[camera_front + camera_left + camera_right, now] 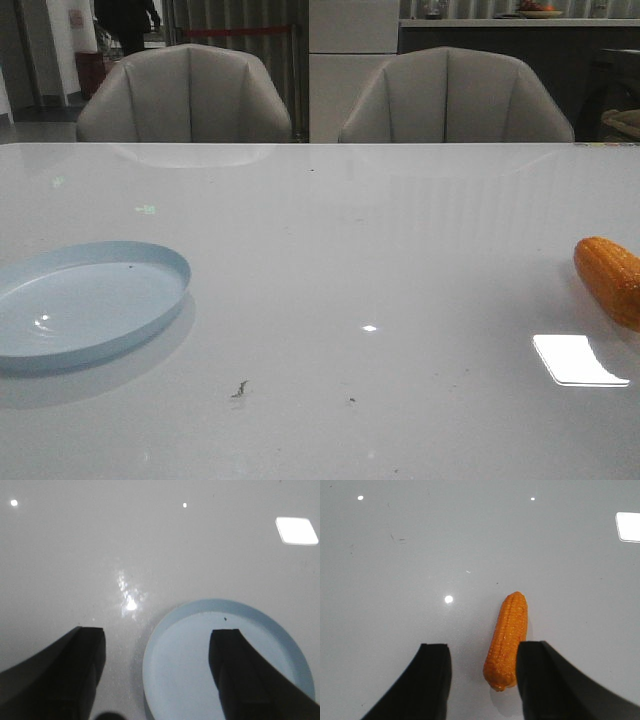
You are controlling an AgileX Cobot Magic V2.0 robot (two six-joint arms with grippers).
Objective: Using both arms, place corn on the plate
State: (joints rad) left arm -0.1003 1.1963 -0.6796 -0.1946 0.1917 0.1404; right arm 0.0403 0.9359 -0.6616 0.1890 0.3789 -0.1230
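Note:
The orange corn [610,278] lies on the white table at the far right edge of the front view. In the right wrist view the corn [506,639] lies on the table between the fingers, close to one of them. My right gripper [482,652] is open and empty above it. The pale blue plate [150,262] sits at the left of the table, empty. In the left wrist view the plate [180,645] lies under my left gripper [157,642], which is open and empty, one finger over the plate, the other over bare table. Neither gripper shows in the front view.
Two grey chairs [185,95] [455,98] stand behind the table's far edge. A bright light reflection [578,360] lies on the glossy tabletop [350,250] near the corn. A small dark speck [240,388] is on the table near the front.

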